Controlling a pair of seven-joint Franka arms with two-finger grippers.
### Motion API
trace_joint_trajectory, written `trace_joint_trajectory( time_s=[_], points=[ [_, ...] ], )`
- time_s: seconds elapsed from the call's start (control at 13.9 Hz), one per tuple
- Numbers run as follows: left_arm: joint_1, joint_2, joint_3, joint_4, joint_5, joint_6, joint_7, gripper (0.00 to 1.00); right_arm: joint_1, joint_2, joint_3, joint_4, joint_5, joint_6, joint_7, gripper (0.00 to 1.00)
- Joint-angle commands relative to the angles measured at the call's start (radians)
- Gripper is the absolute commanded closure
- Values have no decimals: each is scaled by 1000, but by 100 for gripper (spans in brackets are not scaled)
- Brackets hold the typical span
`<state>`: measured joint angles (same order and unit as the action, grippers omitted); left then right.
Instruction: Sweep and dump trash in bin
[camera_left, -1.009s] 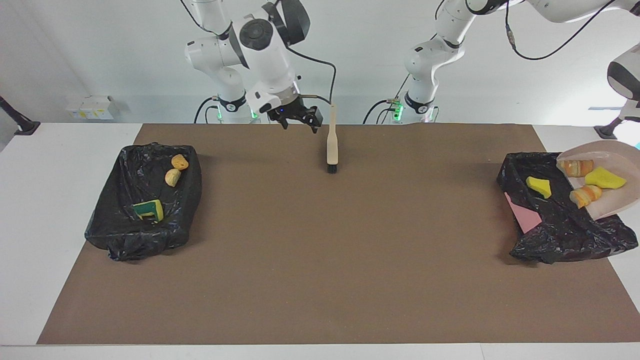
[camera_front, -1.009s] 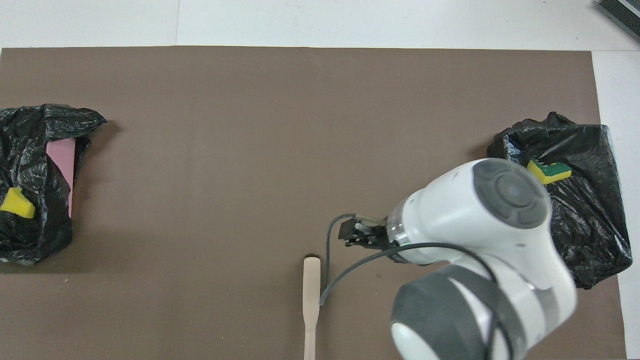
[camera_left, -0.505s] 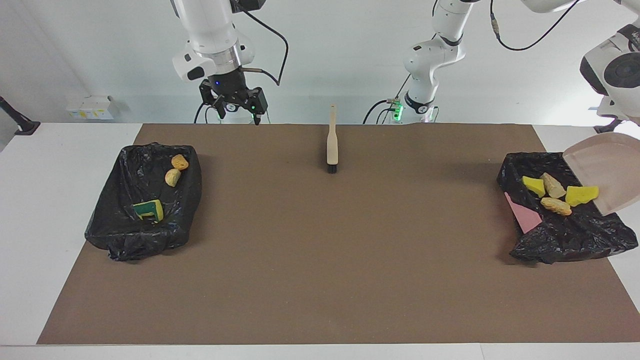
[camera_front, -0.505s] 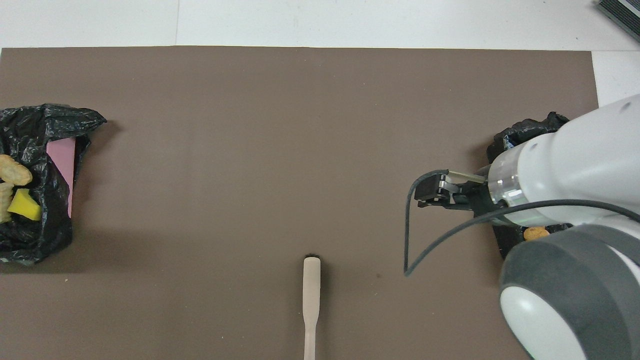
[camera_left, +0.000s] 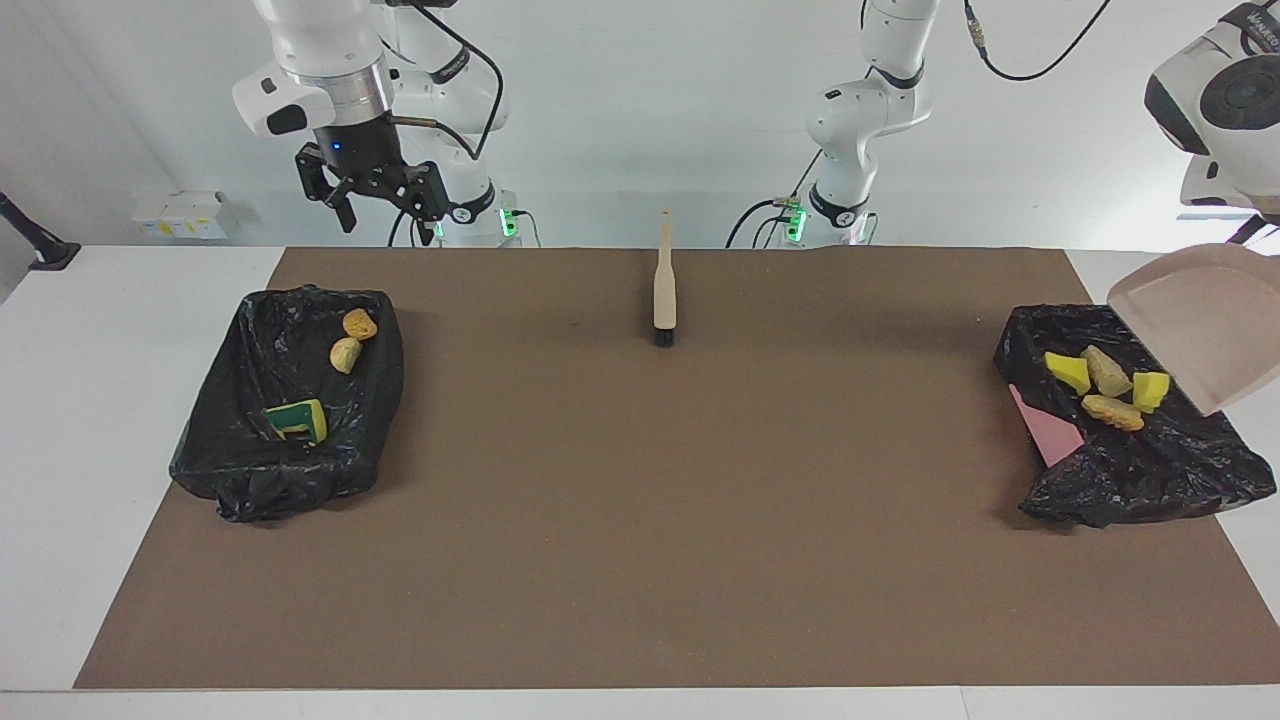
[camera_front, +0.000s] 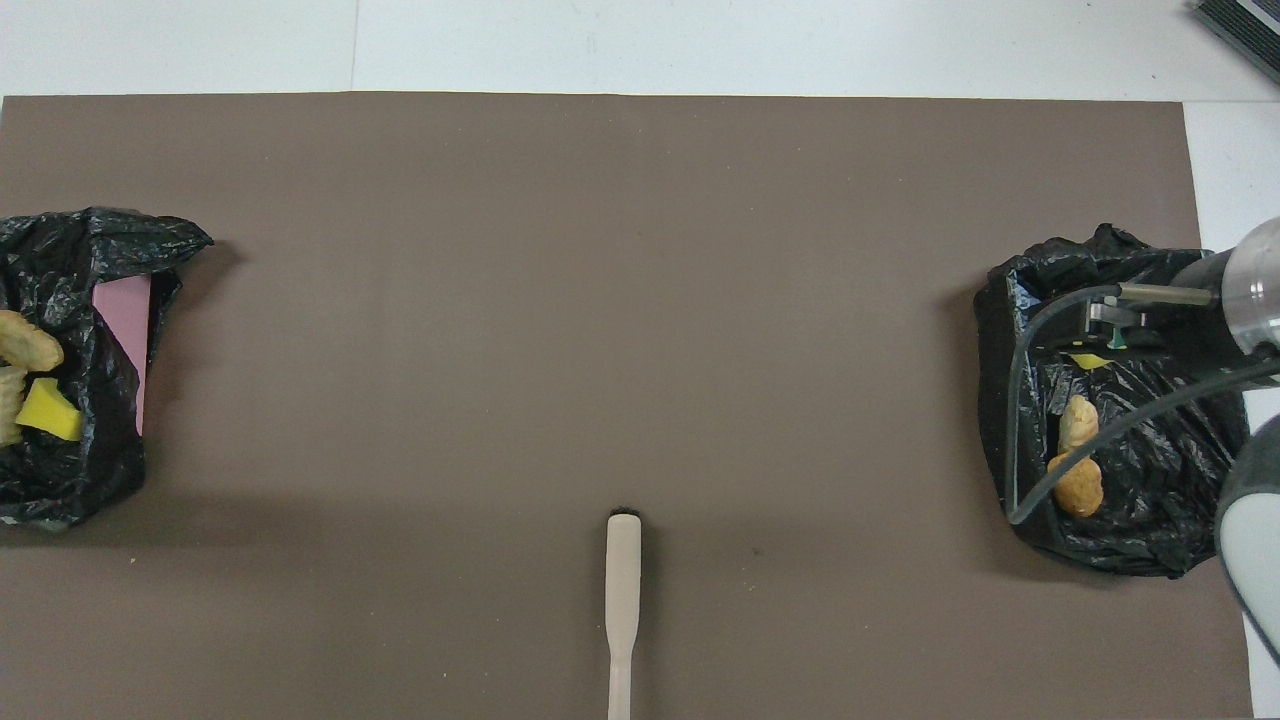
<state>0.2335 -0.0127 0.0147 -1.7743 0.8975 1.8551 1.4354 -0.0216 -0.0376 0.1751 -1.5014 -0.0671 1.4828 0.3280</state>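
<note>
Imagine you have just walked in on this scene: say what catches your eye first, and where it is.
The beige dustpan, tipped over the black-lined bin at the left arm's end of the table, with yellow and tan trash pieces lying in that bin. A second black-lined bin at the right arm's end holds three more pieces, with the right gripper open in the air above. The brush lies alone on the brown mat between them.

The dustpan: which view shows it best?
The facing view. There the dustpan hangs tilted and empty over the bin at the left arm's end, with four trash pieces in the bin. The overhead view shows none of the dustpan.
</note>
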Motion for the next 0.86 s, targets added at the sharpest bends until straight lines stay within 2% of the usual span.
trace_joint_trajectory(
  time_s=[0.0,0.36,0.65,0.79],
  points=[
    [-81,-33,10,-23,-61,-106,-125,100,-8,28,14,50,-14,-32,-18,0],
    [-196,-42,10,-27,-288,-247,-435,100,-9,31,-8,52,-10,-30,-18,0],
    [-236,-47,10,-36,-575,-277,-600,100,-6,19,-55,52,21,-42,-30,0],
    [-285,-52,8,-42,-636,-275,-712,100,2,16,-74,52,21,-42,-87,0]
  ],
)
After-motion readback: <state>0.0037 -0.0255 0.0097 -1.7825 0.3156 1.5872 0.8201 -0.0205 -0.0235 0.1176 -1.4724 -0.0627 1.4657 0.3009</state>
